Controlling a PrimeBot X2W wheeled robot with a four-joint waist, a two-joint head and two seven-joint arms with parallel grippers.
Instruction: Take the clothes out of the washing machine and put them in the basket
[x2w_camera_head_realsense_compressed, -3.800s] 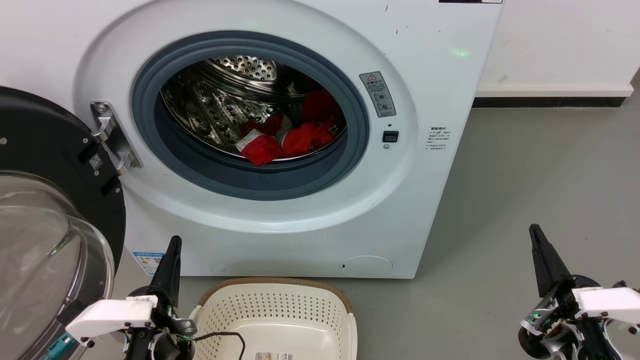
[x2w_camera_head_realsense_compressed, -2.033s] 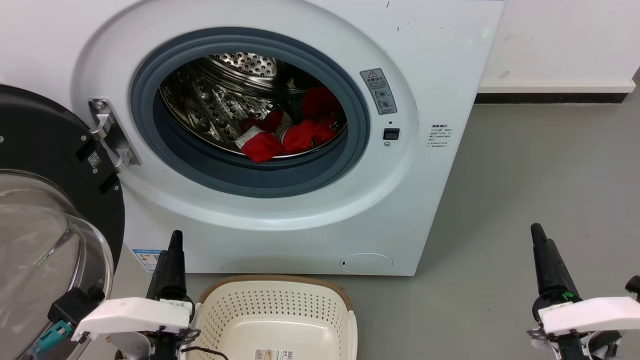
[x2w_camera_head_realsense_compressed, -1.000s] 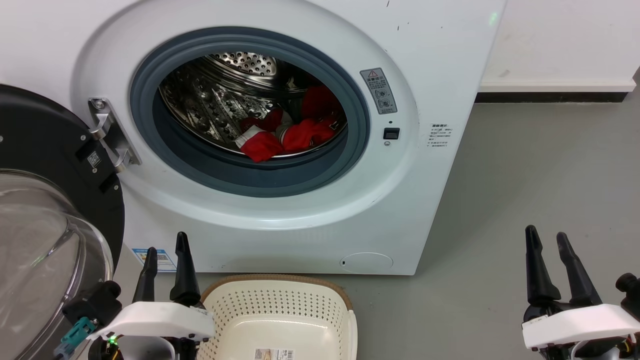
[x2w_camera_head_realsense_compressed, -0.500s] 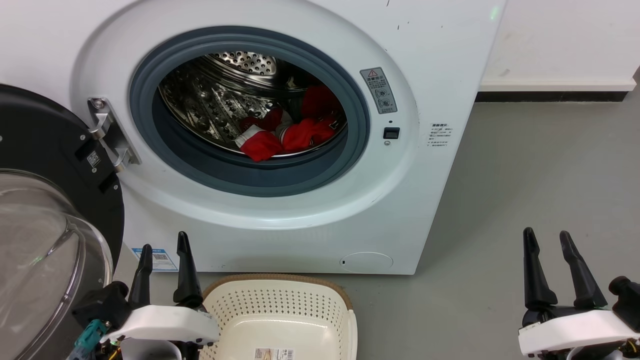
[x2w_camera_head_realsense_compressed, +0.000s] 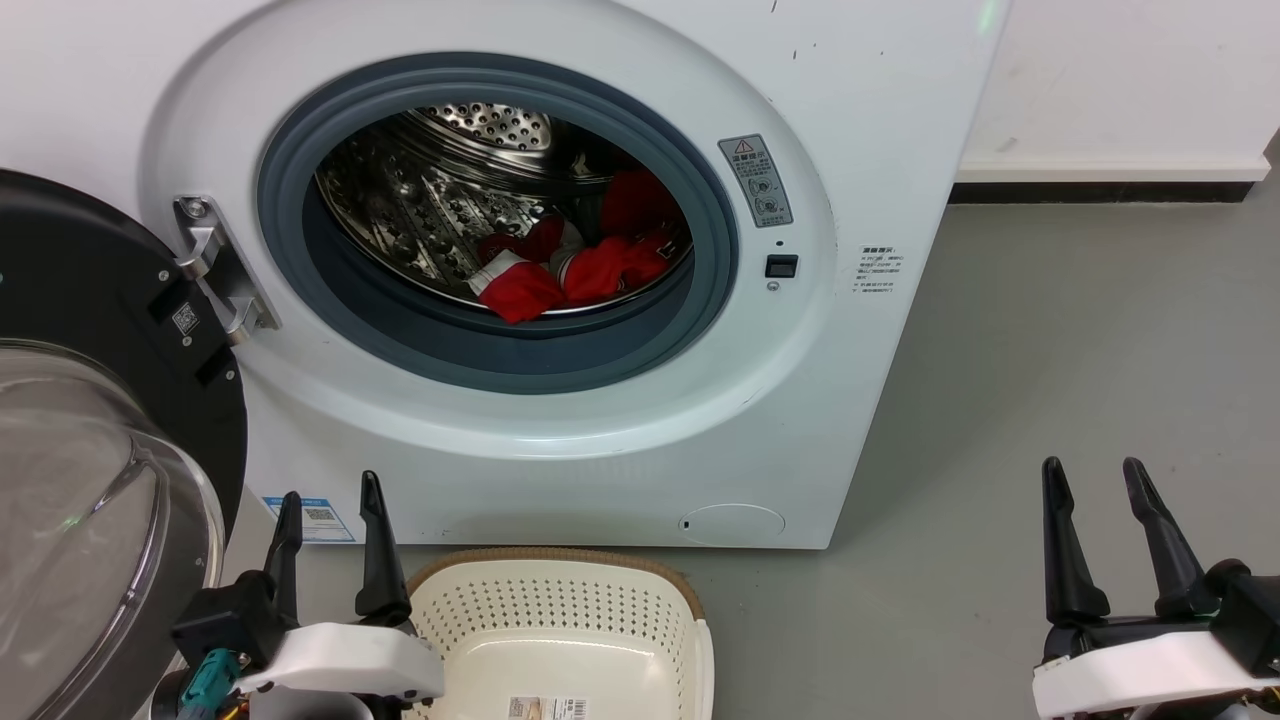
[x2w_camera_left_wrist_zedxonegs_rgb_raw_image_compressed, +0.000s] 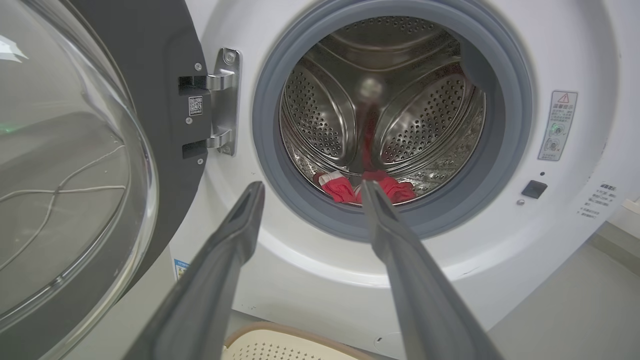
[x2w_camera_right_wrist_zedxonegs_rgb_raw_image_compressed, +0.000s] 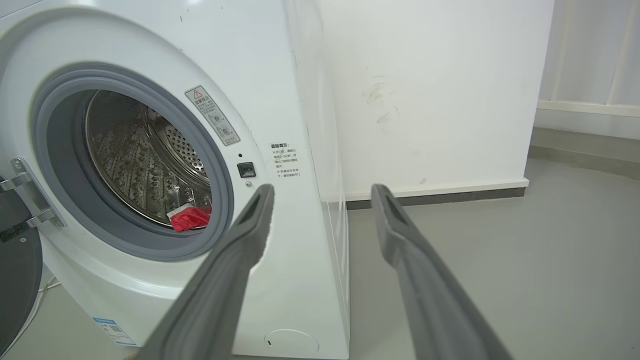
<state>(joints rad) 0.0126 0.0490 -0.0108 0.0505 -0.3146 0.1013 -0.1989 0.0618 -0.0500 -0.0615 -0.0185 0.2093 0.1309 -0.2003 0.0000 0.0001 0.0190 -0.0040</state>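
Down at the bottom corners, left tool (x2w_camera_head_realsense_compressed: 330, 490) and right tool (x2w_camera_head_realsense_compressed: 1091, 465) have gone from pinched shut to spread, both empty. Red clothes (x2w_camera_head_realsense_compressed: 585, 275) still in washing machine (x2w_camera_head_realsense_compressed: 860, 400) drum (x2w_camera_head_realsense_compressed: 420, 200); basket (x2w_camera_head_realsense_compressed: 560, 558) holds no garment. Reach-in looks next, nothing moved yet.

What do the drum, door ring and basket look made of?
Drum: polished steel by its mirror shine and punched holes. Door ring: matte grey, probably rubber. Basket: cream moulded plastic, likely, with perforated walls; its brown rim looks woven, possibly imitation.
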